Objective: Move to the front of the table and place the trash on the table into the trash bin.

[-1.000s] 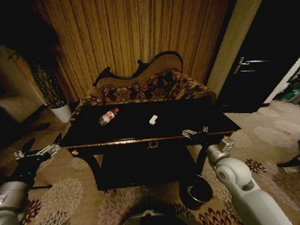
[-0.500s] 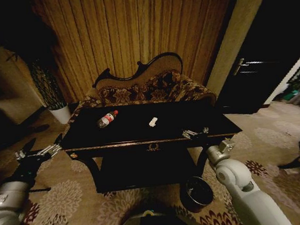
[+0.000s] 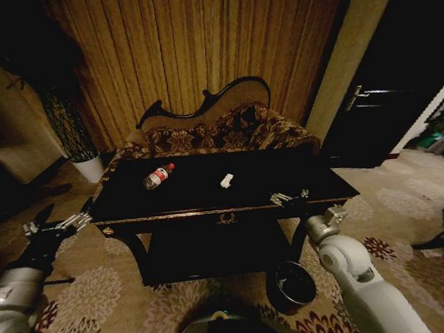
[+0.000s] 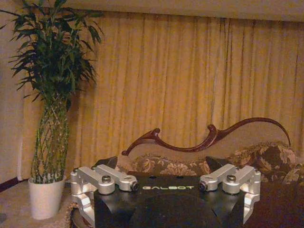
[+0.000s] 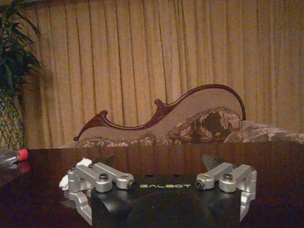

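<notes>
Black and glossy, the tabletop (image 3: 208, 185) fills the middle of the head view, its gold-trimmed front edge facing the robot. At the far left of the frame a tall plant in a white pot (image 3: 91, 168) stands on the patterned carpet against the yellow curtain (image 3: 195, 50). Lower left, the left end effector (image 3: 56, 224) hangs over the carpet just off the tabletop's left corner, fingers spread apart and holding nothing; the left wrist view shows its fingers (image 4: 100, 178) wide apart, with the plant and the sofa back beyond.

On the tabletop, toward its left rear, a clear plastic bottle (image 3: 157, 176) with a red label lies on its side, cap pointing toward the sofa. Well apart from it, near the centre, rests a small white crumpled scrap (image 3: 226, 180). Behind the tabletop stands a floral sofa (image 3: 220, 130) with a curved dark frame.

Right of centre, the right end effector (image 3: 291, 198) sits at the tabletop's front edge near the right corner, fingers parted and empty. In the right wrist view its fingers (image 5: 102, 176) are open above the dark surface, with the scrap (image 5: 71, 173) just beyond one finger and the bottle's red cap (image 5: 22, 154) at the frame's left edge. Below it, on the carpet beside the right front leg, stands the round dark trash bin (image 3: 290, 284). A dark door (image 3: 381, 93) occupies the upper right.
</notes>
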